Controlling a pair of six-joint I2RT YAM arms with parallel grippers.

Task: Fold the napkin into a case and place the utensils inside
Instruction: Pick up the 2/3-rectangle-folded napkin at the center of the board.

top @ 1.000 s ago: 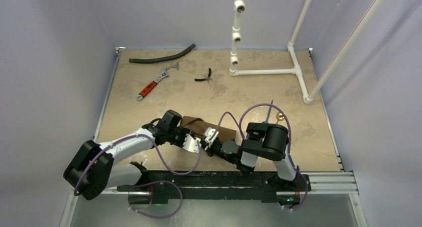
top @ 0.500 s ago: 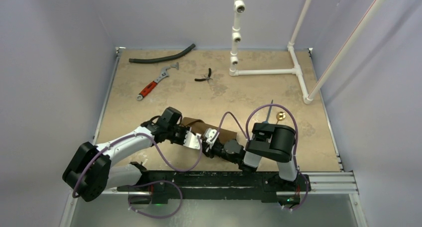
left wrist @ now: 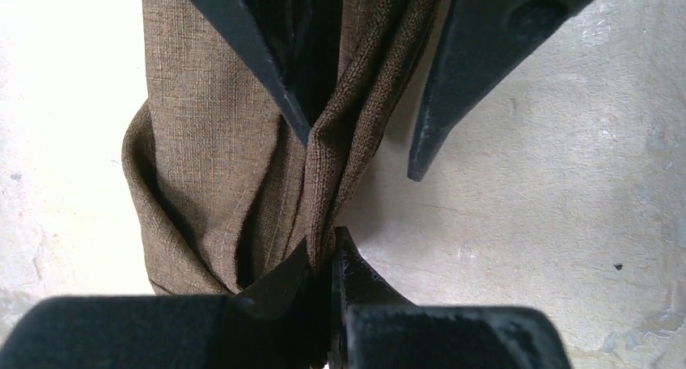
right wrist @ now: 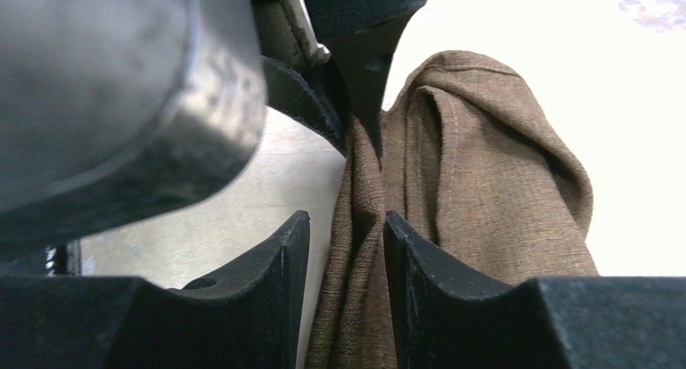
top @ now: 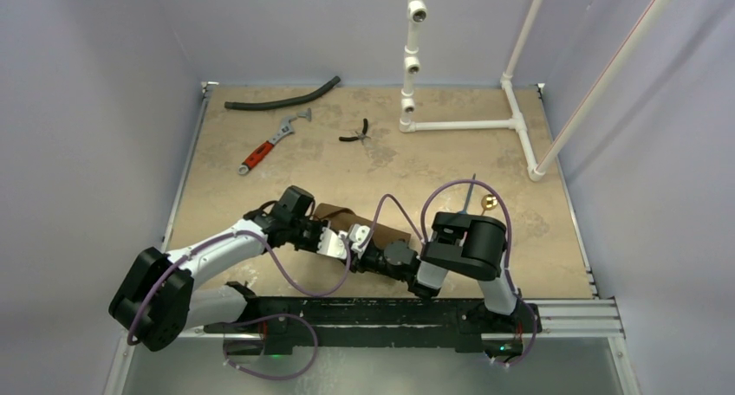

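Observation:
The dark-brown napkin (top: 388, 231) lies bunched into a long folded strip on the table in front of both arms. My left gripper (top: 334, 242) is shut on a gathered edge of the napkin (left wrist: 218, 142), pinching it at the fingertips (left wrist: 330, 252). My right gripper (top: 358, 237) faces it closely, open, with its jaws astride the same bunched fold (right wrist: 346, 223); the napkin (right wrist: 485, 167) runs up between them. A thin dark utensil (top: 469, 194) and a small round-ended piece (top: 490, 202) lie behind the right arm. No blue spoon bowl shows.
At the back lie a black hose (top: 282, 98), a red-handled wrench (top: 264, 151) and small black pliers (top: 356, 133). A white pipe frame (top: 468, 124) stands at the back right. The right arm's elbow (top: 464, 243) hangs to the right of the napkin's right end.
My right gripper has moved left along the napkin, closer to the left gripper. The left gripper has closed on the napkin and has shifted slightly.

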